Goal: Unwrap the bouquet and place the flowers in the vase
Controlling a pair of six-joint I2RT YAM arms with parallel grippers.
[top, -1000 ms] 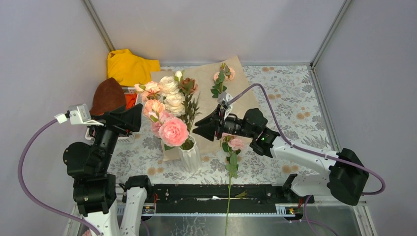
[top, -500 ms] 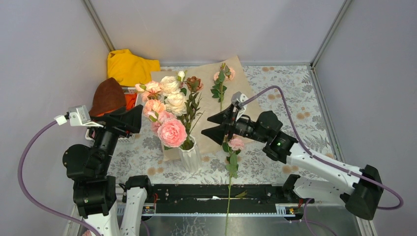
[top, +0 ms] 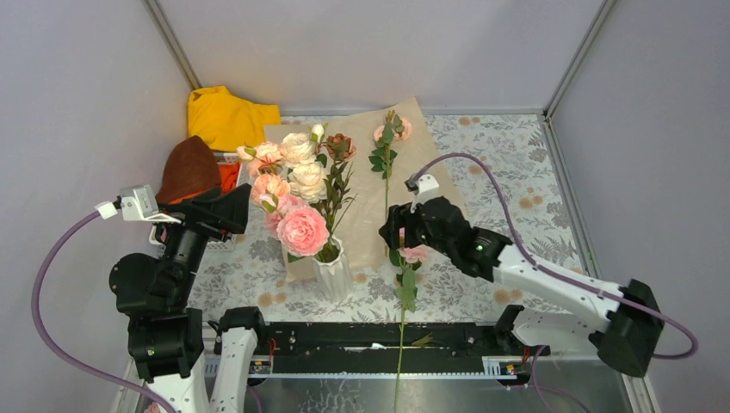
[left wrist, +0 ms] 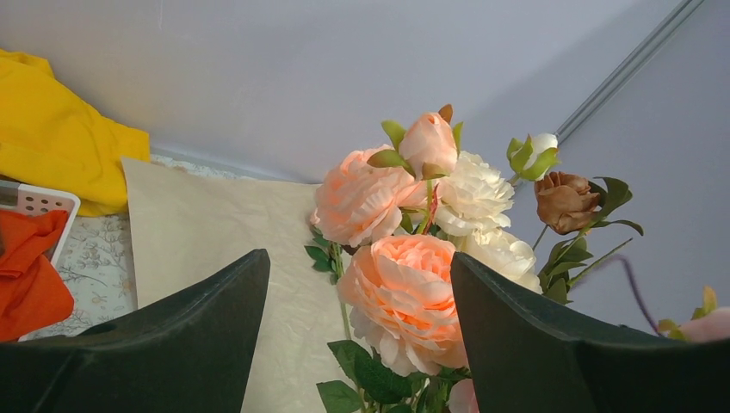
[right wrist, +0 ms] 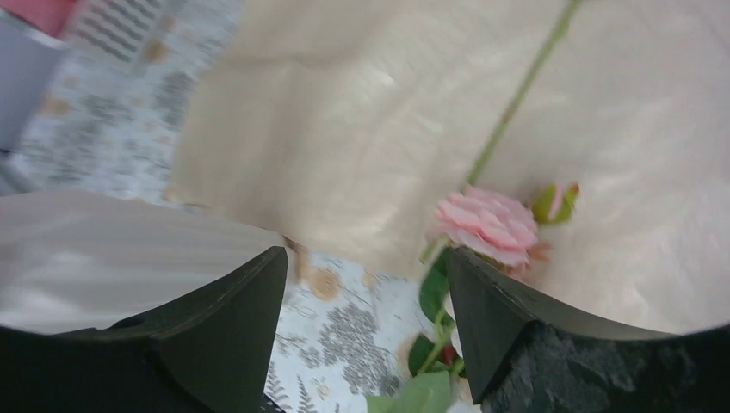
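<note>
Right pincer (top: 392, 232) hangs with jaws spread wide and empty over a loose pink rose (top: 415, 252) lying at the near edge of the unfolded brown paper (top: 426, 155), mid-worktop (top: 516, 172). Left pincer (top: 245, 206), equally wide and holding nothing, faces the flowers (top: 297, 185) standing in the white vase (top: 333, 277) near the worktop's near edge. Another stem (top: 387, 142) lies on the paper toward the far edge.

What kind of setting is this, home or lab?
Probably a lab robot cell: plain grey panel walls in metal framing, left arm and right arm bolted by a black rail, a cloth-covered table staged with vase and flowers.
</note>
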